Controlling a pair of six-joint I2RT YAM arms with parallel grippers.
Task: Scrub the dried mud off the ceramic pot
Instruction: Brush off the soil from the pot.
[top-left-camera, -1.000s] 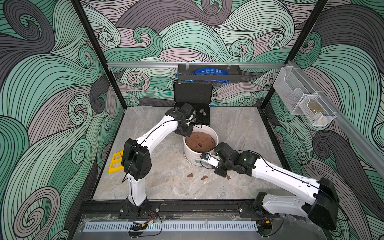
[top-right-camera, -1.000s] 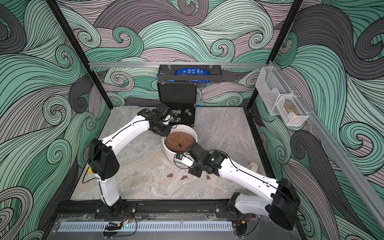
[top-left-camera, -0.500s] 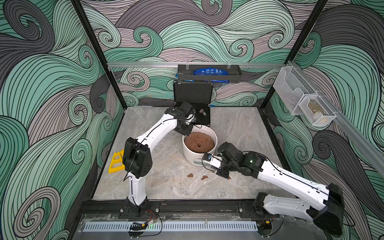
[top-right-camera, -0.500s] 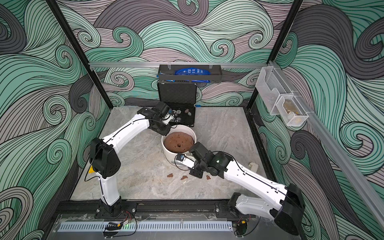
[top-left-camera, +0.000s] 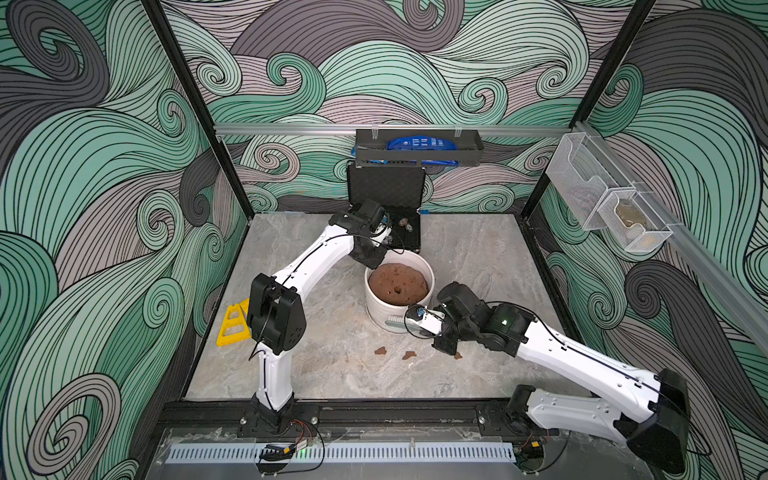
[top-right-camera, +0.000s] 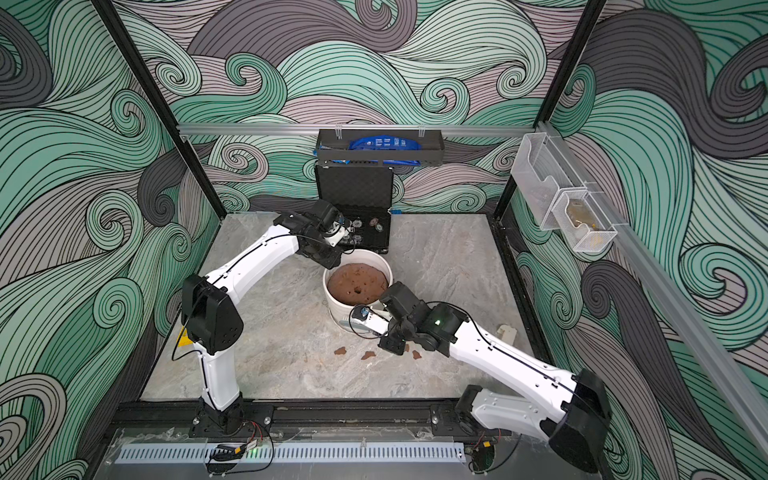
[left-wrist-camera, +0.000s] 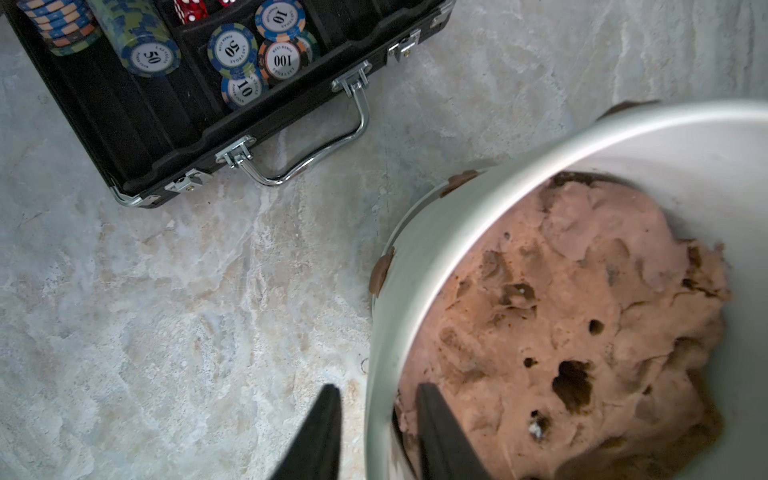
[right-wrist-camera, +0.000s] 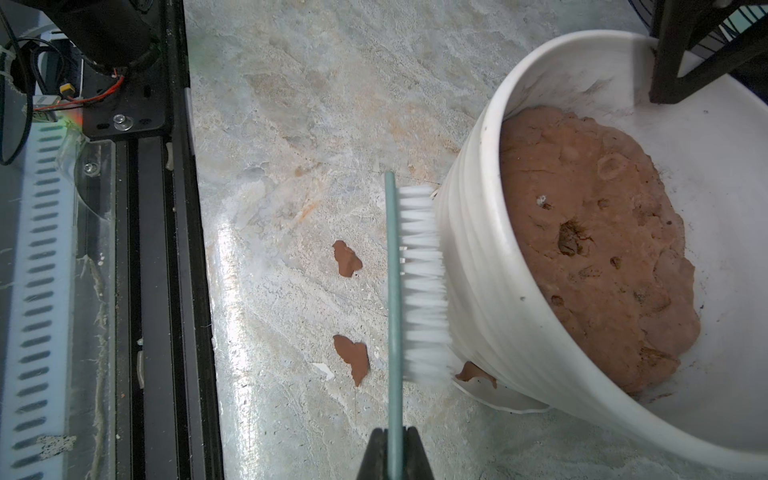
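Note:
The white ribbed ceramic pot (top-left-camera: 395, 318) (top-right-camera: 348, 316) stands mid-table, filled with a brown soil mound (top-left-camera: 398, 283). Dried mud patches cling to its outer wall (left-wrist-camera: 380, 272) and its base (right-wrist-camera: 473, 372), and loose flakes (right-wrist-camera: 347, 258) lie on the table beside it. My left gripper (left-wrist-camera: 377, 388) is open and straddles the pot's far rim (left-wrist-camera: 415, 257), one finger outside and one over the soil, both clear of the rim. My right gripper (right-wrist-camera: 394, 432) is shut on the green handle of a brush (right-wrist-camera: 419, 282). The brush's white bristles press against the pot's near wall (right-wrist-camera: 490, 270).
An open black case (left-wrist-camera: 124, 124) (top-left-camera: 386, 195) with poker chips lies just behind the pot, its metal handle toward it. A yellow plastic piece (top-left-camera: 232, 322) lies by the left arm's base. A black shelf (top-left-camera: 417, 149) hangs on the back wall, clear bins (top-left-camera: 602, 208) on the right wall.
The left gripper's jaws have parted at the pot rim. The right arm has shifted a little while the brush stays against the pot's wall.

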